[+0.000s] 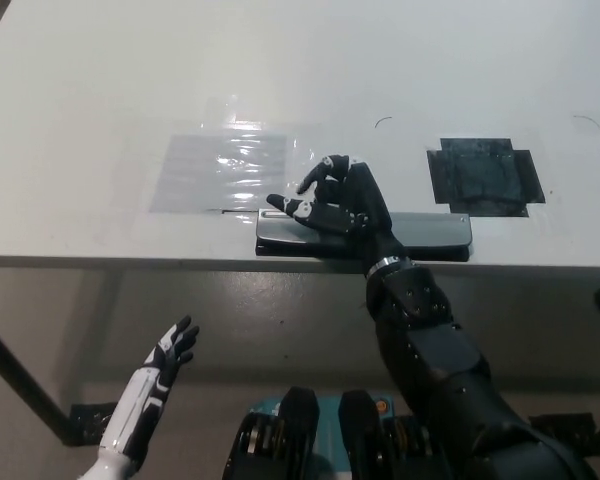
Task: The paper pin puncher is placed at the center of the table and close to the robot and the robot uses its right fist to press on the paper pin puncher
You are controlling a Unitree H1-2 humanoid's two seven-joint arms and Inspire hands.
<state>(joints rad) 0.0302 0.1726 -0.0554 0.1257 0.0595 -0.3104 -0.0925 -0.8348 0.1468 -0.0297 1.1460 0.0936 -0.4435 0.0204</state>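
The paper pin puncher (420,232), a long grey and black bar, lies along the near edge of the white table (100,120), at the middle. My black right hand (338,200) hovers on or just over its left half, fingers loosely curled and apart, holding nothing; whether it touches the bar I cannot tell. My white left hand (165,358) rests below the table edge at the lower left, fingers spread.
A clear plastic sheet (225,165) is taped flat on the table left of the puncher. A patch of black tape (485,175) lies at the right. A table leg (20,385) slants down at the far left.
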